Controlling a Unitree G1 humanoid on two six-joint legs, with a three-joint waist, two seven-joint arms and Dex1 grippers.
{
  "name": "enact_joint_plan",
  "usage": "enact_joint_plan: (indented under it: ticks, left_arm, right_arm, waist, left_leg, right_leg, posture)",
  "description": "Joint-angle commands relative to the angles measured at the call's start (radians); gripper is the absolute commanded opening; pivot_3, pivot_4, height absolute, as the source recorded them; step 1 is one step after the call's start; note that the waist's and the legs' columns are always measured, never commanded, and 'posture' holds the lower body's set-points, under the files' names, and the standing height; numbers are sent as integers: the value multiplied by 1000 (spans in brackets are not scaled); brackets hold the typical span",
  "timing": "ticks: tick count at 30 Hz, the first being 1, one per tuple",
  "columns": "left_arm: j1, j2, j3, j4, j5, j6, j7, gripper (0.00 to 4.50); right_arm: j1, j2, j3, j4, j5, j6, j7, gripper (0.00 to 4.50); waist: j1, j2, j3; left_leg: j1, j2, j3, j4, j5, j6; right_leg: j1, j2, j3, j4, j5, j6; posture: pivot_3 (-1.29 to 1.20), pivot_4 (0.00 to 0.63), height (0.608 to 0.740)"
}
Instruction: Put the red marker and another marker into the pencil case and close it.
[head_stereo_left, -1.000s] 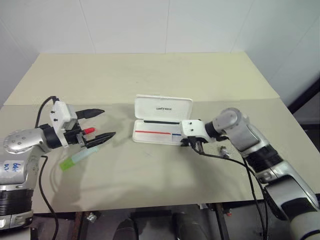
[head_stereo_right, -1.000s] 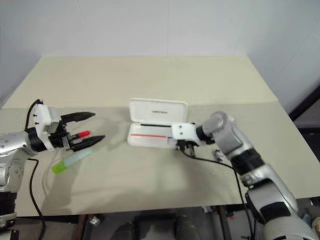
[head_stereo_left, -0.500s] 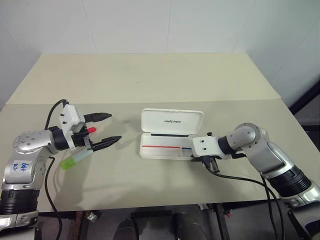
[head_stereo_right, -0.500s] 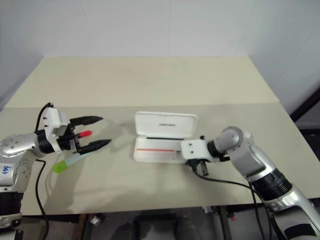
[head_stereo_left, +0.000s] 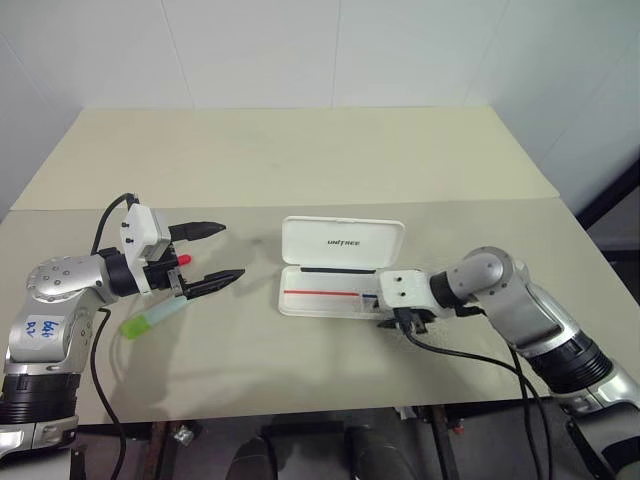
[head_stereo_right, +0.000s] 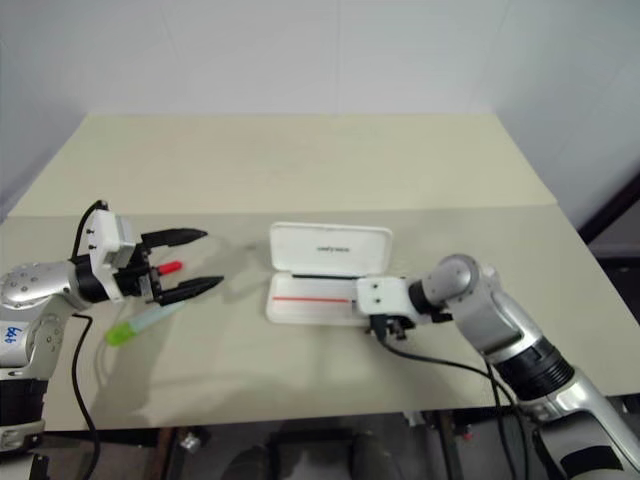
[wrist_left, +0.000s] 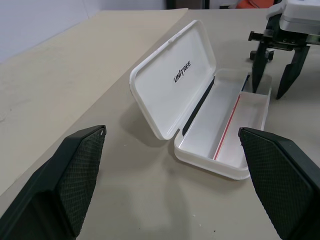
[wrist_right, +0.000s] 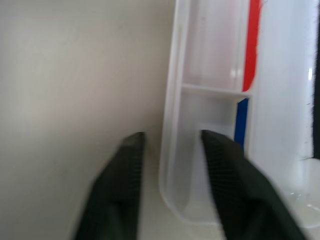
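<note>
White flat hard-plastic pencil case (head_stereo_left: 340, 280) with rounded corners sits mid-table on the beige tabletop (head_stereo_left: 300, 170), hinged lid standing up and open, dark logo text on the inside of the lid, thin red-and-blue stripe along the tray. Tray looks empty in the left wrist view. Right gripper (wrist_left: 276, 80) is at the case's right end, pointing steeply down; its two black fingers are parted and straddle the tray's front wall near the corner, one finger (wrist_right: 120, 185) outside over the table, the other inside the tray over the small end compartment. Nothing between them but the wall, and they do not pinch it. Left gripper (head_stereo_left: 215, 252) hovers over the left side of the table, roughly level, aimed toward the case, jaws spread wide and holding nothing. Slim red marker, black body with red cap (head_stereo_left: 181, 261), lies on the table, seen between the left gripper's fingers, mostly hidden by it. Chunky pale mint-green highlighter with lime cap (head_stereo_left: 150, 319) lies on the table just beside and nearer the front edge, tilted diagonally. Both markers are well apart from the case, outside it.
</note>
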Motion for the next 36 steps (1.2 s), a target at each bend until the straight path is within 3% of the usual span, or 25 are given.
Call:
enact_joint_plan:
  ticks: [1,12,15,20,23,27,30,34,36]
  left_arm:
    - [-10,5,17,-9,-14,-4,0,4500]
    - [11,25,37,-27,-18,8,-4,4500]
    - [29,56,70,-34,-24,28,-2,4500]
    - [40,118,112,-9,-23,36,-24,4500]
    - [53,146,127,1,-18,39,-43,4500]
    - [85,201,154,46,-16,46,-95,4500]
    - [92,250,160,156,22,8,-133,4500]
    - [31,325,113,318,65,-44,-216,4500]
    - [-14,361,68,395,100,-75,-267,4500]
  right_arm:
    - [-21,11,-10,-42,28,23,3,2207]
    - [-58,-18,-60,-114,172,160,55,2207]
    - [-89,-19,-116,-106,228,197,37,2802]
    - [-93,6,-217,-71,351,78,67,4485]
    - [-62,37,-299,-50,472,-1,108,4485]
    - [-24,68,-393,-59,638,49,104,4485]
    - [-40,122,-446,-71,696,67,1,4485]
    - [-60,86,-467,-84,730,92,-10,4485]
    - [-72,77,-477,-69,732,92,-36,4485]
  waist:
    - [0,0,0]
    - [1,0,0]
    - [-1,0,0]
    - [0,0,0]
    - [0,0,0]
    - [1,-1,0]
    - [-6,-1,0]
    - [-6,-1,0]
    - [-4,-1,0]
  left_leg:
    - [0,0,0,0,0,0]
    - [0,0,0,0,0,0]
    - [0,0,0,0,0,0]
    - [0,0,1,0,0,0]
    - [0,0,1,-1,-1,1]
    - [-1,0,2,-1,-1,1]
    - [0,1,2,-1,-1,1]
    - [0,1,2,-1,-1,1]
    - [0,1,3,-1,-1,1]
  right_leg:
    - [0,0,0,0,0,0]
    - [0,0,0,0,0,0]
    - [0,0,0,0,0,0]
    - [-1,0,1,0,0,0]
    - [0,0,1,-2,0,0]
    - [0,0,1,-2,0,0]
    - [0,0,1,-1,0,0]
    - [-1,0,1,0,-1,-2]
    - [-2,0,1,-1,-6,-11]
  posture:
    - [0,150,740]
    - [0,150,740]
    - [0,150,740]
    - [0,150,740]
    - [0,150,740]
    - [0,150,740]
    - [0,150,740]
    - [0,150,740]
    - [0,150,740]
